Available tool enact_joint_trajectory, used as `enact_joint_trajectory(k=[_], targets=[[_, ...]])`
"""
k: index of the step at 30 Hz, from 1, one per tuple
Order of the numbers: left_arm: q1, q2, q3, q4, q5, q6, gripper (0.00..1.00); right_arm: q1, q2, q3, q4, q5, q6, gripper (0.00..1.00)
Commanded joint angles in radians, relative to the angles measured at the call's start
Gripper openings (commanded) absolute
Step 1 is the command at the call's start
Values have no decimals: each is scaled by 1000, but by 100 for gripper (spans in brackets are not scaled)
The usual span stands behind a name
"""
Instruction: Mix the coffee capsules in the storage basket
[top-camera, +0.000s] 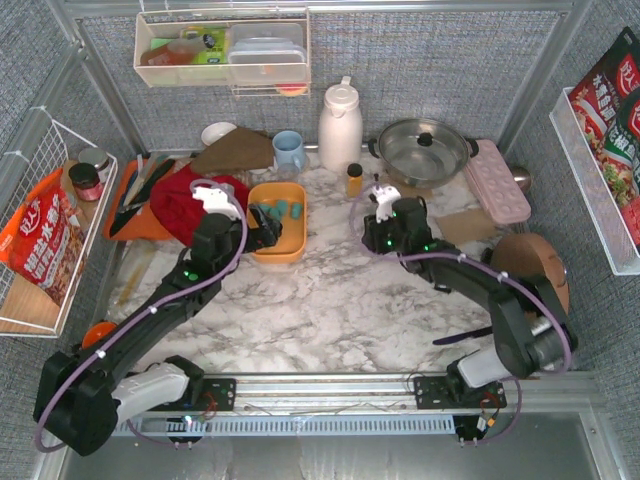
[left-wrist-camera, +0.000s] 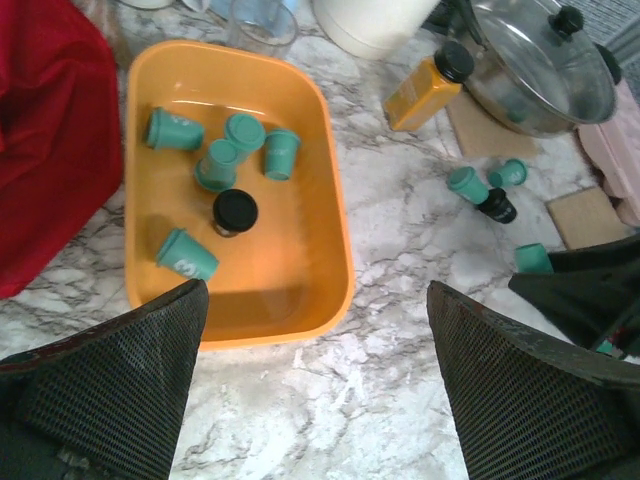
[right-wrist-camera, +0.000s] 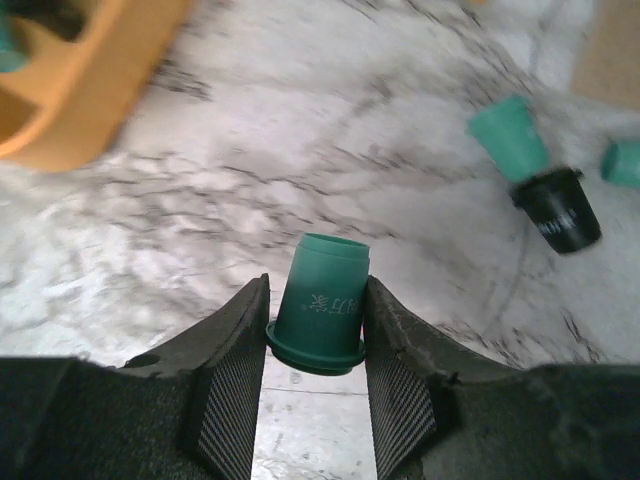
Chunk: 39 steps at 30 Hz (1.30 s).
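The right end effector (right-wrist-camera: 316, 296) is clamped on a teal capsule (right-wrist-camera: 322, 300). Its two fingers press the pod's sides, with the wide rim toward the camera and the narrow end pointing away. The pod looks to be clear of the marble desk (top-camera: 330, 310), though by how much I cannot tell. The storage basket (left-wrist-camera: 343, 240) sits left of centre on the desk, toward the far side. In the right wrist view only its corner shows at the upper left, well apart from the held pod. Inside it lie five teal capsules (left-wrist-camera: 218, 165), most bunched at the far end and one nearer along the left wall, with a black capsule (left-wrist-camera: 235, 212) standing among them. To the right of the basket several loose capsules (left-wrist-camera: 467, 184) lie on the desk, mostly teal, with a black one touching a teal neighbour. The left end effector (left-wrist-camera: 315, 298) hangs over the basket's near edge, fingers spread wide and nothing between them. I judge the step in hand to be carrying a picked-up pod to the basket, with more pods yet to collect. The next move calls for swinging the right arm left across the bare marble until the pod reaches the left end effector, to the right of the basket, for a handover. It would then release the pod once the left fingers have closed on it, and the left arm would take it to the basket.
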<state>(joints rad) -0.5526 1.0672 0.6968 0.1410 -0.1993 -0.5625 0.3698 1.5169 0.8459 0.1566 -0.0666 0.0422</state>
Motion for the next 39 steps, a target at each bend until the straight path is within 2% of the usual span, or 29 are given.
enact_joint_trajectory(k=[1,7,16,25,39], targets=[[0,36,32,49,79,-15,98,34,-128,-149,366,-194,-98,27],[-13,100,77,61,194,-18,92,104,-241,-303,574,-300,-269,27],[-84,243,164,79,432,61,85,148,-296,-392,702,-380,-421,27],[-147,336,205,152,494,30,77,175,-353,-393,621,-398,-497,27],[-180,355,202,231,543,-24,72,182,-360,-379,571,-400,-525,26]])
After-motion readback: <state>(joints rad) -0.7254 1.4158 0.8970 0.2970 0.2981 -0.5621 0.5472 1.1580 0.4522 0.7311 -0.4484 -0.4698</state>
